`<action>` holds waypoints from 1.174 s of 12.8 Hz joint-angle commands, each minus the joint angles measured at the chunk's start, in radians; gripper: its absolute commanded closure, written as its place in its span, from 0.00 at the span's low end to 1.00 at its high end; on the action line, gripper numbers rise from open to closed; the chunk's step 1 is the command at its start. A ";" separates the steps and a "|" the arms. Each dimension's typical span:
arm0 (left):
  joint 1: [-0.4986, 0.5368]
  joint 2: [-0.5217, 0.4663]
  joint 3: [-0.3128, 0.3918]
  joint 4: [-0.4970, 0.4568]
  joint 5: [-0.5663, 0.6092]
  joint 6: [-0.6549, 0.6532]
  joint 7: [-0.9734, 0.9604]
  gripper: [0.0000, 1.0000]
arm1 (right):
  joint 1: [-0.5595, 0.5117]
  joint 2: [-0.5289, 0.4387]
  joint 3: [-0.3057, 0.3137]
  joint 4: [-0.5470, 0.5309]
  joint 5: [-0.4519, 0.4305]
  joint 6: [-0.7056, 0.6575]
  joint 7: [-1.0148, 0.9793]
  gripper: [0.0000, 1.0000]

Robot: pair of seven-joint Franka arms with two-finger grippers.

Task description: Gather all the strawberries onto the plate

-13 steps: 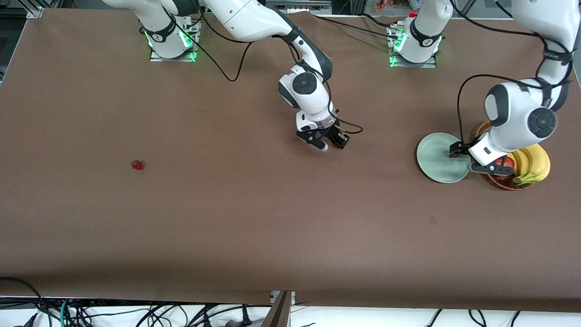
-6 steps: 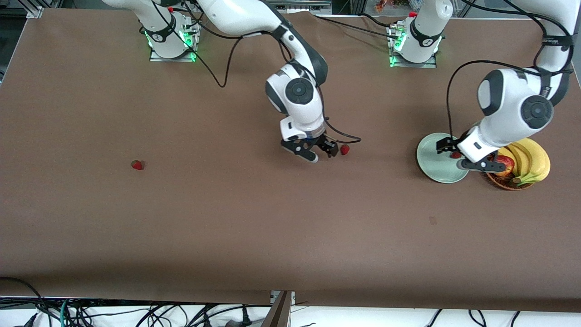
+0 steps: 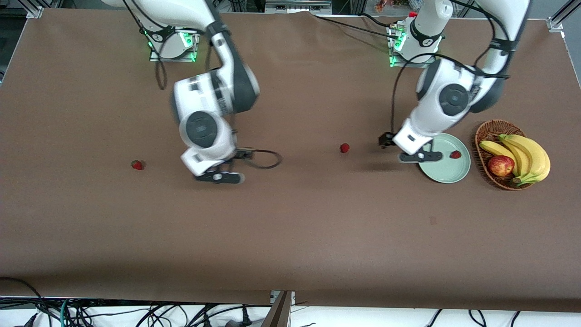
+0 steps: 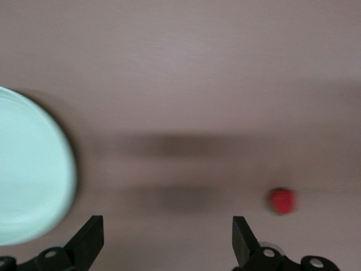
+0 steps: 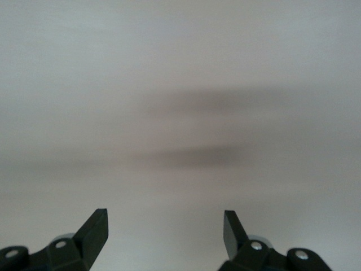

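Note:
One strawberry (image 3: pixel 455 154) lies in the pale green plate (image 3: pixel 442 171). A second strawberry (image 3: pixel 345 148) lies on the table's middle. A third strawberry (image 3: pixel 137 165) lies toward the right arm's end. My left gripper (image 3: pixel 403 149) is open and empty, over the plate's rim on the side toward the middle strawberry. The left wrist view shows the gripper (image 4: pixel 167 240), the plate's edge (image 4: pixel 28 175) and the middle strawberry (image 4: pixel 281 201). My right gripper (image 3: pixel 225 169) is open and empty, between the middle and the third strawberry. The right wrist view shows the gripper (image 5: pixel 164 231) over bare table.
A brown wicker basket (image 3: pixel 488 129) with bananas (image 3: pixel 526 156) and a red-yellow apple (image 3: pixel 500 165) stands beside the plate, toward the left arm's end. A black cable (image 3: pixel 265 159) hangs from the right wrist.
The right gripper left a strawberry on the table's middle and swung toward the right arm's end. The left gripper let a strawberry go in the plate and moved toward the middle.

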 commanded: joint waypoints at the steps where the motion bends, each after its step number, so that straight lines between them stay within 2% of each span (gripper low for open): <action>1: -0.004 0.062 -0.098 0.006 0.019 0.082 -0.160 0.00 | 0.023 -0.078 -0.131 -0.263 0.001 0.098 -0.328 0.09; 3: -0.013 0.138 -0.154 0.009 0.132 0.140 -0.318 0.00 | 0.022 -0.076 -0.213 -0.415 0.004 0.275 -0.567 0.09; 5: -0.020 0.241 -0.165 0.034 0.237 0.205 -0.496 0.00 | -0.005 -0.076 -0.231 -0.585 0.029 0.512 -0.739 0.09; 7: -0.024 0.307 -0.168 0.060 0.333 0.213 -0.581 0.00 | -0.055 -0.064 -0.227 -0.606 0.079 0.536 -0.830 0.09; 9: -0.024 0.353 -0.168 0.092 0.347 0.214 -0.598 0.00 | -0.111 -0.037 -0.219 -0.604 0.136 0.543 -0.925 0.09; 11: -0.024 0.355 -0.168 0.094 0.347 0.213 -0.621 0.00 | -0.168 0.000 -0.182 -0.603 0.237 0.552 -1.031 0.09; 12: -0.026 0.355 -0.170 0.092 0.347 0.211 -0.644 0.06 | -0.185 0.017 -0.173 -0.601 0.279 0.566 -1.084 0.10; 13: -0.026 0.354 -0.171 0.092 0.347 0.210 -0.648 0.23 | -0.193 0.031 -0.171 -0.601 0.314 0.566 -1.118 0.10; 14: -0.026 0.354 -0.175 0.091 0.347 0.207 -0.650 0.46 | -0.194 0.040 -0.170 -0.603 0.331 0.568 -1.134 0.10; 15: -0.026 0.351 -0.176 0.089 0.347 0.202 -0.651 0.60 | -0.196 0.045 -0.170 -0.603 0.334 0.568 -1.136 0.10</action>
